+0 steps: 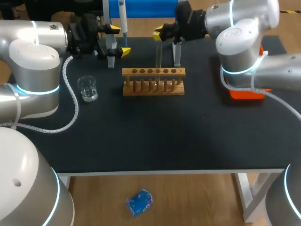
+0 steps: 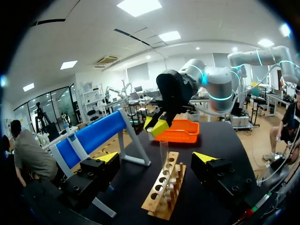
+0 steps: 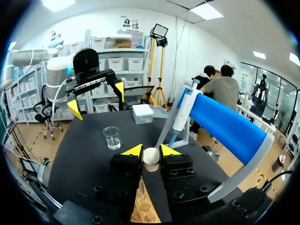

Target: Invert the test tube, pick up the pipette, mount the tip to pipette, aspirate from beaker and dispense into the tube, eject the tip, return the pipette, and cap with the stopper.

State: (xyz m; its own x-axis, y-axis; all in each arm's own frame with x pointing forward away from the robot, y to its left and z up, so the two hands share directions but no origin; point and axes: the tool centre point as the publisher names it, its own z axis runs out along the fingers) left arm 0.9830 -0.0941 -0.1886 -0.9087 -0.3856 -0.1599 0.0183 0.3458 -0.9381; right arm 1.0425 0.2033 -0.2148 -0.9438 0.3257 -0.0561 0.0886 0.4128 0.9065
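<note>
Overhead, the right gripper (image 1: 163, 34) holds the stopper above the test tube (image 1: 159, 55) in the wooden rack (image 1: 154, 87). The left gripper (image 1: 118, 40) is spread, near the pipette (image 1: 122, 14).

Left wrist: the test tube (image 2: 163, 154) is clear glass, its long axis vertical, ahead between the open fingers.

Right wrist: the fingers pinch the stopper, pale and round.

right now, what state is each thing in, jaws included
left gripper: jaws wide open, empty
right gripper: jaws shut on the stopper
test tube: upright, standing in the rack, not held
pipette: leaning in its blue stand, not held
beaker: upright on the table, nothing touching it
</note>
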